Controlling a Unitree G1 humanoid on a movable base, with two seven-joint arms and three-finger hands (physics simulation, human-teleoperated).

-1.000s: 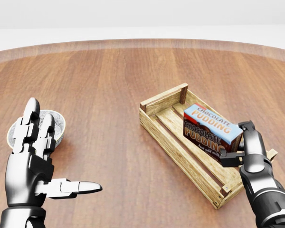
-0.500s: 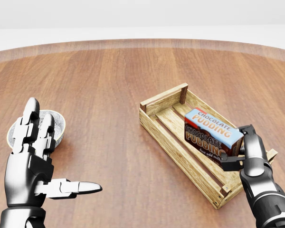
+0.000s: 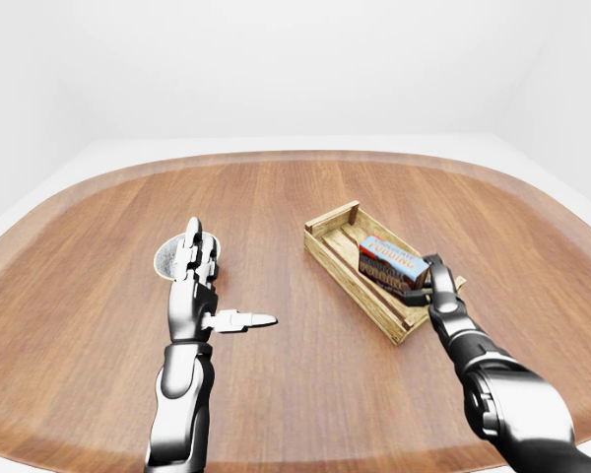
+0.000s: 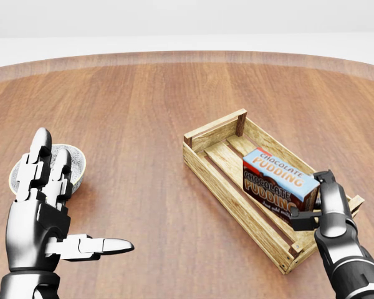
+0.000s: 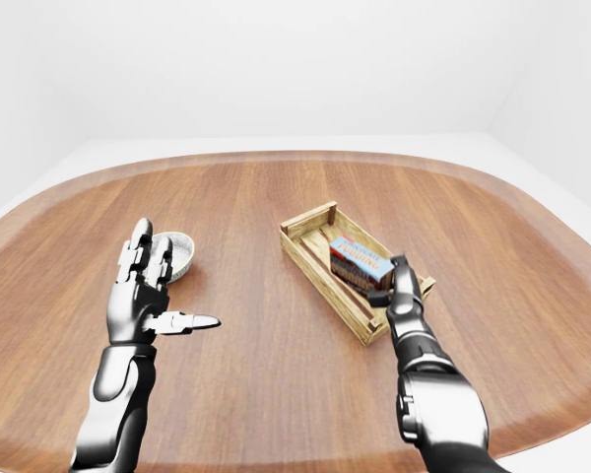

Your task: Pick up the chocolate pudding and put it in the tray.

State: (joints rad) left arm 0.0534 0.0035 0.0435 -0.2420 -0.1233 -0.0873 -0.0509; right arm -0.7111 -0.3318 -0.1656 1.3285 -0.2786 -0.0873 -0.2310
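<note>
Lowering the chocolate pudding [image 4: 279,178] into the tray [image 4: 221,180] at the head view's lower right, the right hand [image 4: 321,205] clasps the box's near end. Next, I judge, those fingers must open. The left hand [image 4: 47,205] hovers spread, holding nothing.

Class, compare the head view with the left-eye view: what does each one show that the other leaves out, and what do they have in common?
Only the head view lets you read the lettering on the blue and brown chocolate pudding box. Only the left-eye view shows the whole oval wooden table, the white walls, and both forearms. Both show the slatted wooden tray with the box inside it, the right hand closed on the box's end, the open left hand, and a small grey bowl behind it.
</note>
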